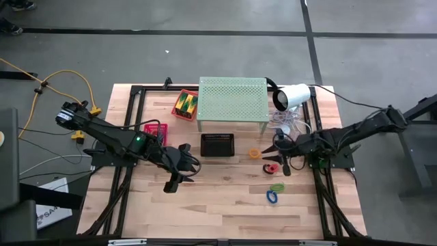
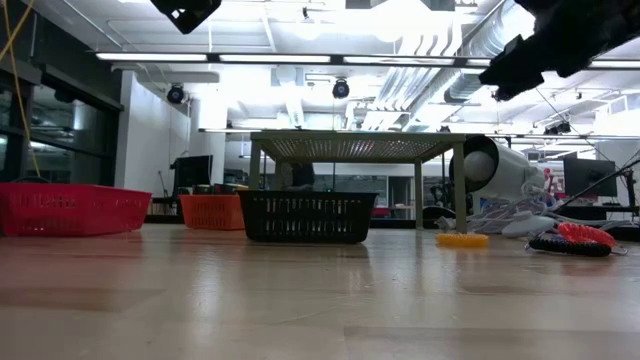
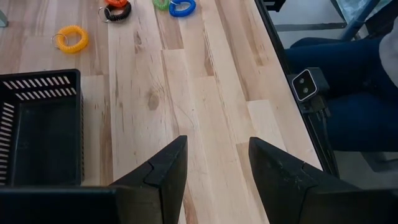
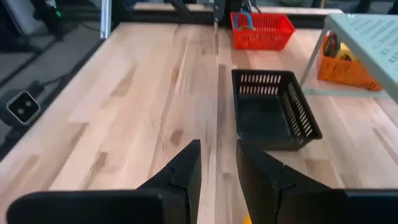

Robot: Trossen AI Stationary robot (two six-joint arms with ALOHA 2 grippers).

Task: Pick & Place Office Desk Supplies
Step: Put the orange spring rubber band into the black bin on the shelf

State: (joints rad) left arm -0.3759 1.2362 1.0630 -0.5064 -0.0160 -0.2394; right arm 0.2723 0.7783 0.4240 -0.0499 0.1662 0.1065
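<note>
Blue loop (image 1: 272, 197): lies nearest the front edge of the bench (image 1: 218, 205), right of its middle.
Green loop (image 1: 276, 186): just behind the blue one, close beside it.
Left gripper (image 1: 172, 183): hangs above bare wood left of centre; its fingers (image 3: 168, 171) stand apart with nothing between them.
Red loop (image 1: 272, 168): with a black loop (image 2: 568, 245) against it, under the right gripper's tip.
Right gripper (image 1: 281, 158): raised over the red and black loops on the right half; fingers (image 4: 186, 168) part open with a narrow gap, and nothing is held.
Orange loop (image 1: 254, 154): flat on the wood, between the black basket and the right gripper.
Black basket (image 1: 217, 145): mid-bench, just in front of the shelf; inside looks bare.
Red basket (image 1: 156, 130): left of the black one, holding something small that I cannot tell.
Pale-green shelf (image 1: 232, 99): at the back edge, centre.
Orange basket (image 1: 184, 106): beside the shelf's left end, holding the yellow-and-green pieces (image 1: 184, 103).
White lamp-like device (image 1: 291, 96): back right corner, cables beneath.
</note>
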